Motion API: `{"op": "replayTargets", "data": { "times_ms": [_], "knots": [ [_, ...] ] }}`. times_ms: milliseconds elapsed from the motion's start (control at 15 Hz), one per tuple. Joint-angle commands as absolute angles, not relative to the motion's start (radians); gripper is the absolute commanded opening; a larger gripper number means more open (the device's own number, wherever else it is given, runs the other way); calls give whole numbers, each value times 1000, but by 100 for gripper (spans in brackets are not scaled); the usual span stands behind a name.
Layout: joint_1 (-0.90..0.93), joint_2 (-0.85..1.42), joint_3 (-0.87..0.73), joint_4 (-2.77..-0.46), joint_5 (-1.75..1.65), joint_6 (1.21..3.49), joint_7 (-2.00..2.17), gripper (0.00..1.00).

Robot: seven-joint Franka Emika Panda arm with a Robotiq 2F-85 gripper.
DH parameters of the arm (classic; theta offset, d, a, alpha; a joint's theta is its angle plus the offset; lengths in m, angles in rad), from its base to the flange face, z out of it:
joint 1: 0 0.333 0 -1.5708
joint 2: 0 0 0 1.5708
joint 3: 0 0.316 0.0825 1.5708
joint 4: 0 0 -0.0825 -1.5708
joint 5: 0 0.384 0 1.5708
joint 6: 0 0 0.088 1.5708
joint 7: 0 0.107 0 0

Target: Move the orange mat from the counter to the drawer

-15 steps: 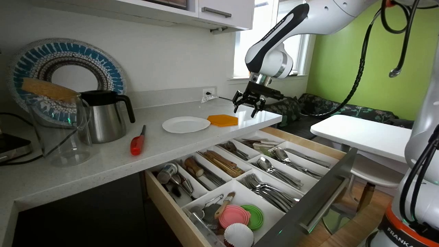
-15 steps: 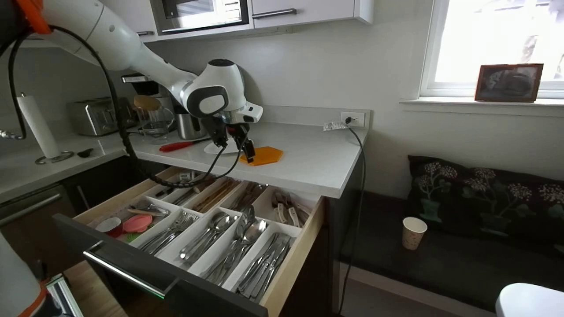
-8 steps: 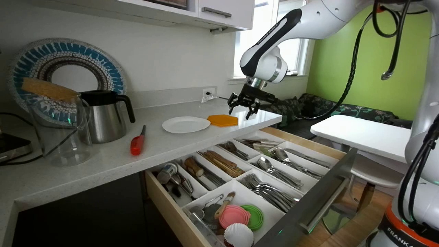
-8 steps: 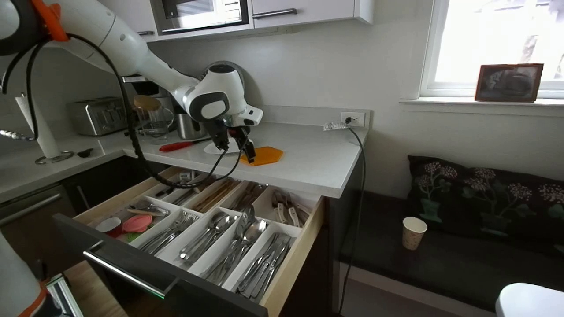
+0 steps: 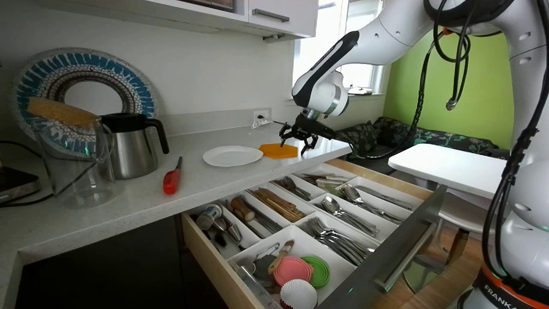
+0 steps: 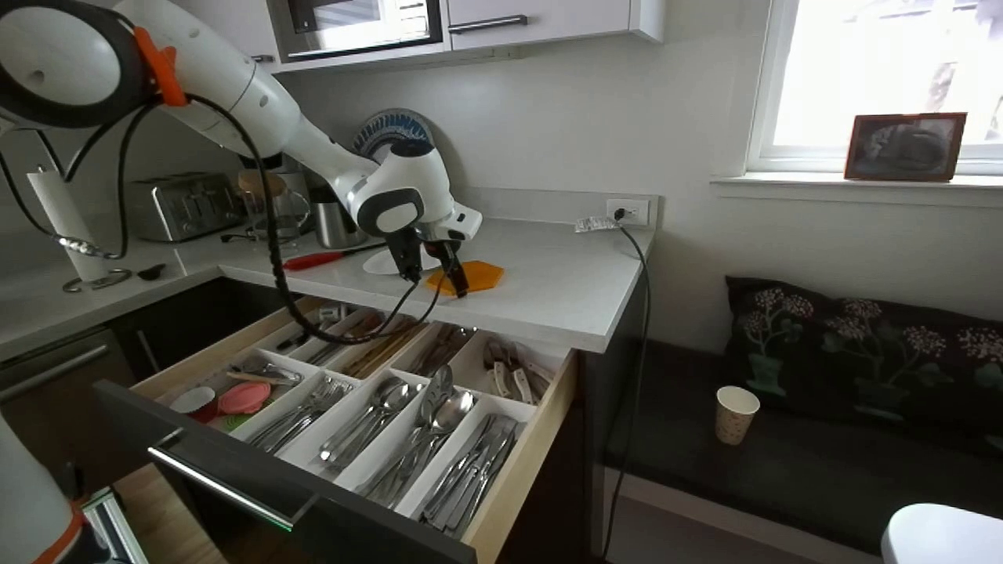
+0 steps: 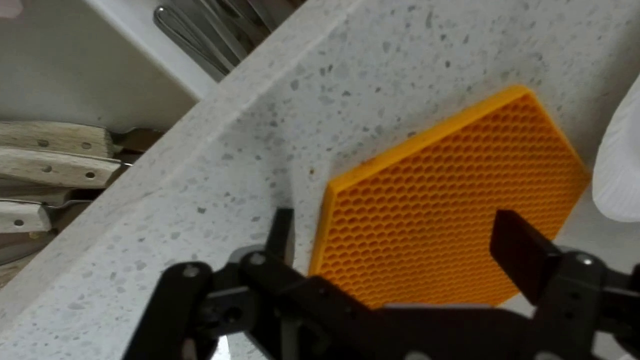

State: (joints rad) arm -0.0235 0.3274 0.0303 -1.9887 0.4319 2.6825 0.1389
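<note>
1. While the counter [image 7: 225, 165] fills most of the wrist view, the open drawer [image 7: 65, 80] occupies its upper left, with pale riveted handles [image 7: 65, 165] in one compartment.
2. The counter's edge crosses diagonally, from lower left to upper right.
3. The gripper [image 7: 395, 217] has its jaws parted and released: one finger appears over the counter just left of the orange mat [image 7: 450, 190], the other across the mat's right part.
4. The orange mat, hexagonal and honeycombed, lies flat on the counter; its visible long axis runs from lower left to upper right, less steeply than the counter's edge. One corner points right.
5. The white plate [image 7: 620, 165] sits just beside that corner; contact cannot be judged. In both exterior views the orange mat lies right of the plate, near the counter's front edge.
</note>
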Motion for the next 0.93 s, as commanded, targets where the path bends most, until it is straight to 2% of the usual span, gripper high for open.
{"op": "replayTargets", "data": {
  "times_ms": [0,867],
  "knots": [
    [-60,388,60,-1912,498,2650,151,100],
    [-108,432,94,-1786,703,2489,134,100]
  ]
}}
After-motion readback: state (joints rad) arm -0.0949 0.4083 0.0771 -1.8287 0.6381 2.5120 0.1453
